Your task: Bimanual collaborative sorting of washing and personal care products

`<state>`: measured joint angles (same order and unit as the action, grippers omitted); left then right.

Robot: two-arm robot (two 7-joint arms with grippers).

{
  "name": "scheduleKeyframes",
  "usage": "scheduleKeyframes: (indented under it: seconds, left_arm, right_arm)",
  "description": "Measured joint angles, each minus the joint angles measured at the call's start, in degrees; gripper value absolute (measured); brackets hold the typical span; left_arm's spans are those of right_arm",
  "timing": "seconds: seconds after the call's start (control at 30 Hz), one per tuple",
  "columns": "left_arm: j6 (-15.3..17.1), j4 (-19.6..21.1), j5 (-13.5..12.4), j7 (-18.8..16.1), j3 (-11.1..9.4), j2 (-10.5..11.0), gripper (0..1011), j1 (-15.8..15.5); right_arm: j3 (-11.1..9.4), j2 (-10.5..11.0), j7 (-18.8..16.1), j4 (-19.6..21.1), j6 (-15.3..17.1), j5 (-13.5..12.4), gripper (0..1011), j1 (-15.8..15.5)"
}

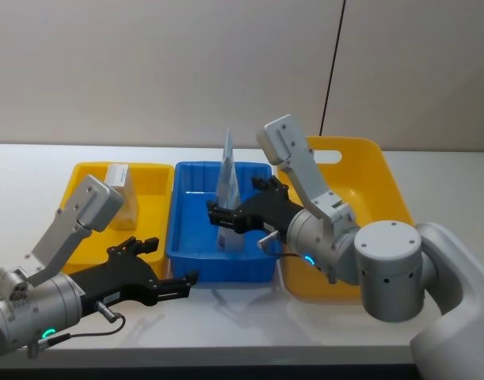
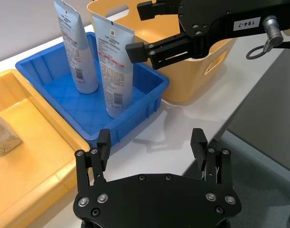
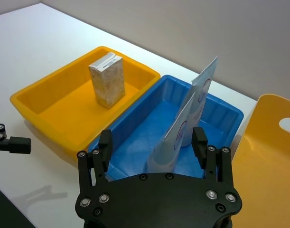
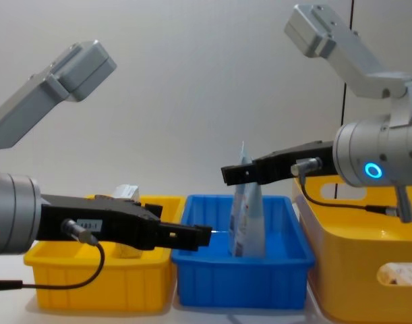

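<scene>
Two light-blue pouches [image 2: 111, 71] are seen standing upright, close together, in the blue tray [image 1: 196, 257], which sits at the middle of the counter [image 1: 28, 162] between the yellow tray [image 1: 83, 252] and the yellow basket [image 1: 368, 170]. One whitish-beige pack [image 3: 107, 80] stands in the yellow tray, toward its far side. A further pack [image 4: 402, 271] is glimpsed through the basket's handle hole in the chest view, so at least one item is judged left to be sorted.

The right gripper [image 3: 154, 145] is held over the blue tray with its fingers spread on either side of the nearer pouch; whether they touch it cannot be told. The left gripper [image 2: 152, 142] hovers near the front edge of the counter, before the seam of the two trays, its fingers spread and nothing between them.

A reach by the left arm toward the basket would be obstructed by the right arm and the upright pouches.
</scene>
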<state>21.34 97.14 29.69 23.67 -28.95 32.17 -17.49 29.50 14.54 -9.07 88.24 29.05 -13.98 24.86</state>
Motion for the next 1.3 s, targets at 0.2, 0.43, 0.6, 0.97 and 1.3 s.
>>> scheduleKeyframes:
  seconds: [0.2, 0.43, 0.6, 0.97, 1.3]
  left_arm:
    - [0.0, 0.0, 0.0, 0.0, 0.0, 0.0, 1002, 0.0]
    - [0.0, 0.0, 0.0, 0.0, 0.0, 0.0, 1002, 0.0]
    - [0.0, 0.0, 0.0, 0.0, 0.0, 0.0, 1002, 0.0]
    - [0.0, 0.0, 0.0, 0.0, 0.0, 0.0, 1002, 0.0]
    - [0.0, 0.0, 0.0, 0.0, 0.0, 0.0, 1001, 0.0]
  right_arm:
    - [0.16, -0.7, 0.74, -0.63, 0.27, 0.74, 1002, 0.04]
    - [0.06, -1.8, 1.76, -2.2, 0.51, 1.36, 1002, 0.5]
    - [-0.35, -2.83, 2.89, -3.91, 0.66, 1.86, 1002, 0.99]
    - [-1.12, -4.61, 4.39, -8.65, 0.2, 2.9, 1002, 2.62]
    - [-0.82, -5.59, 3.02, -12.57, -1.48, 3.38, 1002, 4.51]
